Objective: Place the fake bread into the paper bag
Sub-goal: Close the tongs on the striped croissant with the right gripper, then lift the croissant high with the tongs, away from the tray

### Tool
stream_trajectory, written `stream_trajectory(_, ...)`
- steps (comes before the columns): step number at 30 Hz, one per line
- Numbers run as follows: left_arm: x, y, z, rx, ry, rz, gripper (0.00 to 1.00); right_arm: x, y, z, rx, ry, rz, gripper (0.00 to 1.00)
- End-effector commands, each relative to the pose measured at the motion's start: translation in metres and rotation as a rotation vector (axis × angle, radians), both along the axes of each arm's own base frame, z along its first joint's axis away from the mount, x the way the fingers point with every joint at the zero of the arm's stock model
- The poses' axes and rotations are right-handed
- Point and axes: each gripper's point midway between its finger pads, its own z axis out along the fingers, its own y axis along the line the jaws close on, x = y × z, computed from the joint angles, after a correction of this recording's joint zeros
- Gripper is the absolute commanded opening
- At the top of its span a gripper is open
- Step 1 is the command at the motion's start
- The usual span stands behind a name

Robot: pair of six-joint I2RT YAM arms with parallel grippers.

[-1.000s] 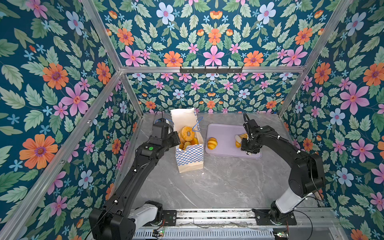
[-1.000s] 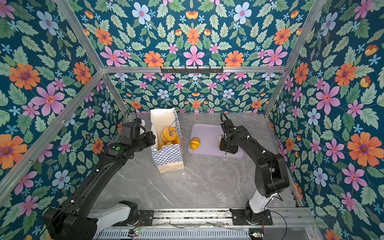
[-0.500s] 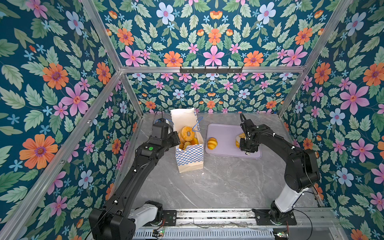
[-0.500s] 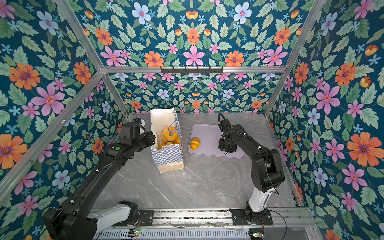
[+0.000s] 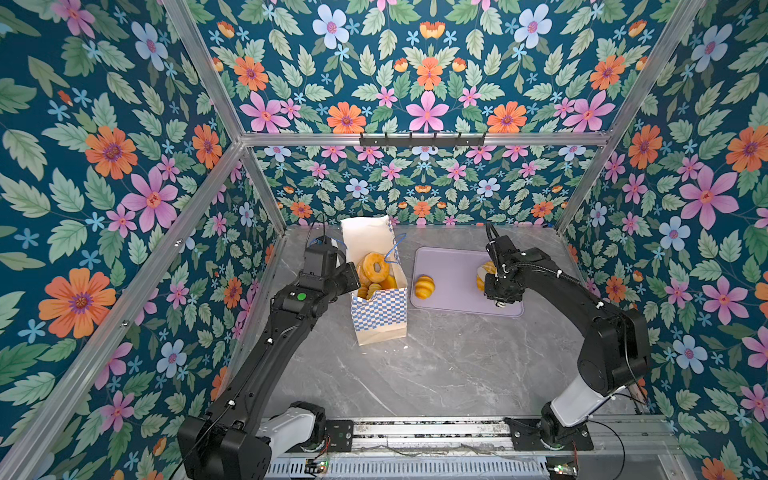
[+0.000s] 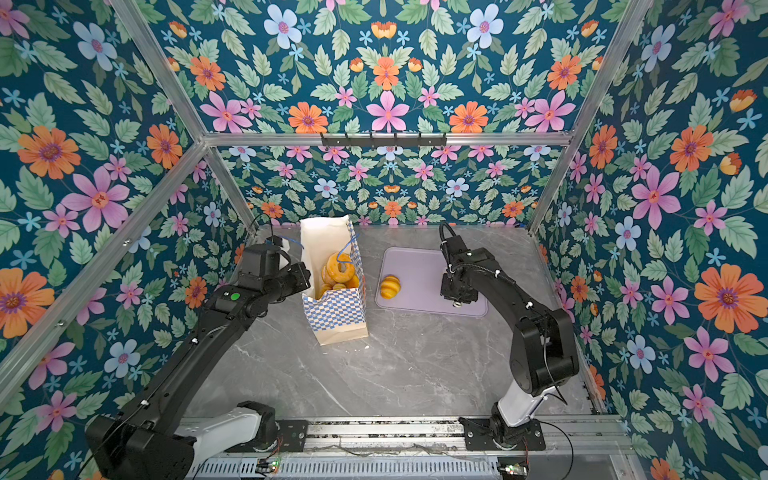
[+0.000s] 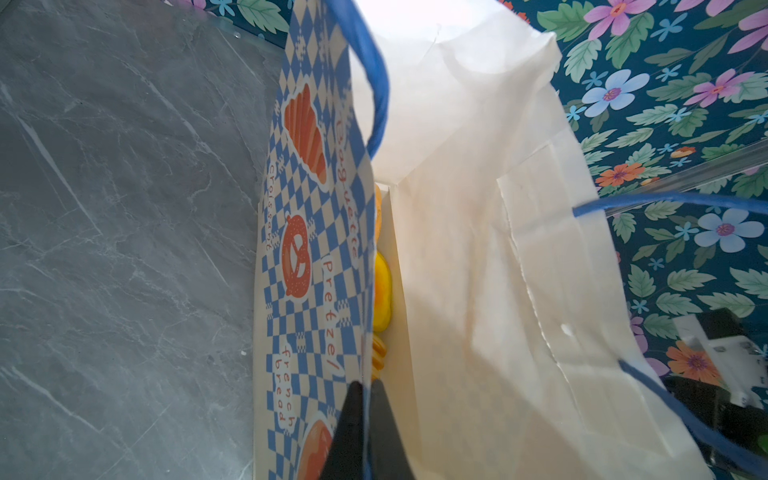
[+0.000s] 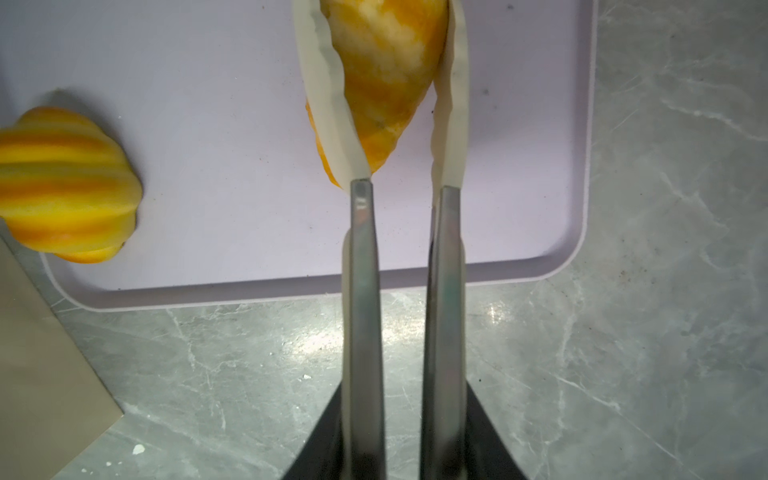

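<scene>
Right gripper (image 8: 379, 50) clamps a pointed pastry (image 8: 390, 95) on the lilac tray (image 8: 199, 137).
Long axis along the fingers (image 8: 328, 104), tip toward the wrist; jaws wider a second ago. Left gripper (image 7: 365, 409) pinches the paper bag (image 7: 478, 257) wall.

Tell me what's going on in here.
The left gripper has its jaws shut on the rim of the bag. A ring lies on top of the bread already inside. The right gripper holds tongs, whose tips flank a pastry on the tray. A ridged bun also lies on the tray, untouched.
</scene>
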Motion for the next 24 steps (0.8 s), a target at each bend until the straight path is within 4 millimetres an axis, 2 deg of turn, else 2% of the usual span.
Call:
stream_trajectory(1,-0.003,0.003,-0.005,0.027,0.024,0.000,0.05,0.001,-0.005,0.017,-0.018,-0.044,-0.001,0.28)
stream_trajectory(10,-0.002,0.002,-0.004,0.026,0.024,-0.002,0.05,0.000,-0.006,0.055,0.003,-0.131,0.005,0.28)
stream_trajectory(24,-0.001,0.002,-0.002,0.023,0.022,0.000,0.05,-0.007,-0.009,0.125,0.048,-0.291,0.009,0.28)
